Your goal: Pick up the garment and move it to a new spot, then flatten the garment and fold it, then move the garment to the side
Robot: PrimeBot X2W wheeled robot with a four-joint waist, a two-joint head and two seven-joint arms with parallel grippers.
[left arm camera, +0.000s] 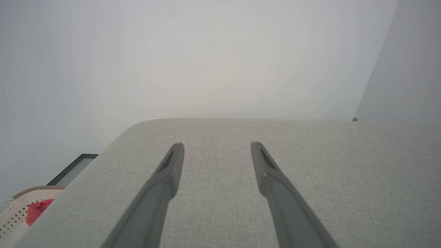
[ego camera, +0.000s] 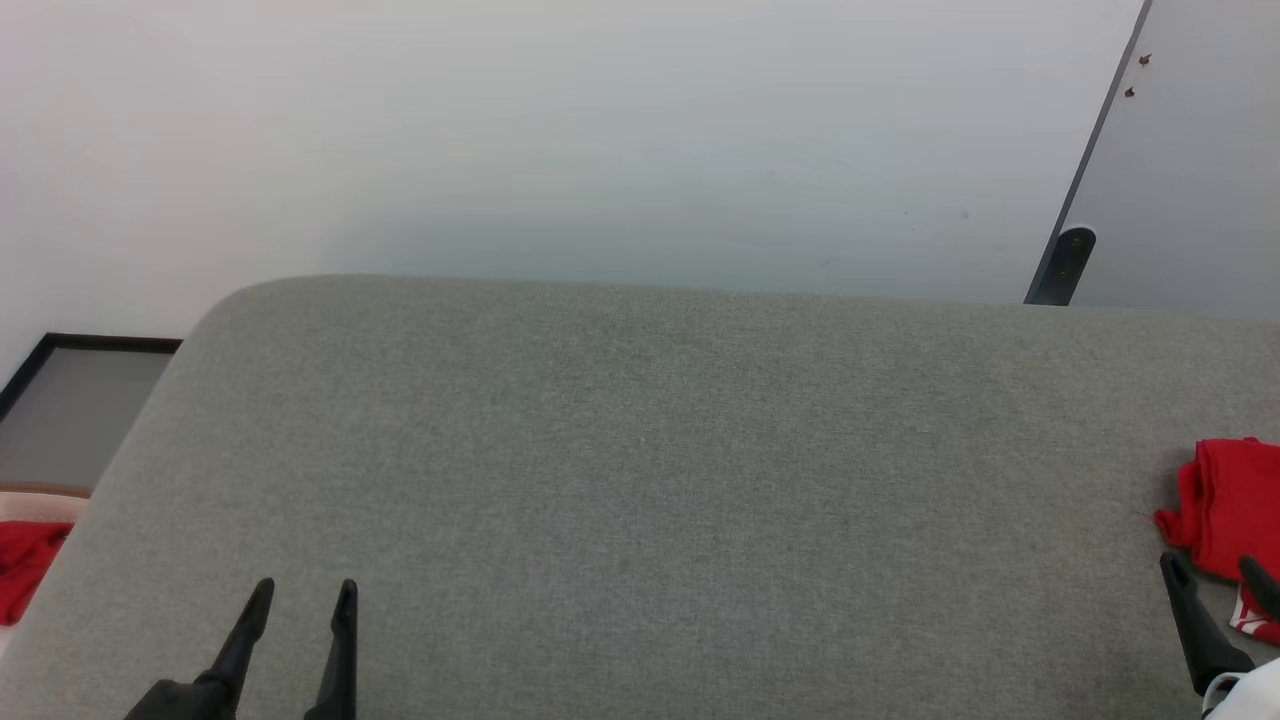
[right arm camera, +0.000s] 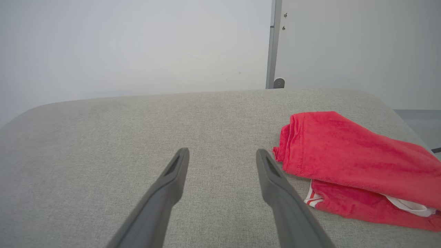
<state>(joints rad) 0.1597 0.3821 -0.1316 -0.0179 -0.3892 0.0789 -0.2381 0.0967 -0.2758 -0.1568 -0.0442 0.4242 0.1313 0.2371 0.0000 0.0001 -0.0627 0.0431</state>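
Over grey woven padded surface (ego camera: pixel 640 450), hovering left gripper (left arm camera: pixel 217 146) and right gripper (right arm camera: pixel 222 153), both spread wide, empty — judging bright red soft striped-trim shirt (right arm camera: pixel 344 148) already folded and set aside.

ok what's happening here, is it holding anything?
Nothing is held. The garment lies loosely folded at the right end of the gray cushion. The right gripper is just beside it, fingers open and empty. The left gripper is open over bare cushion, well away from it.
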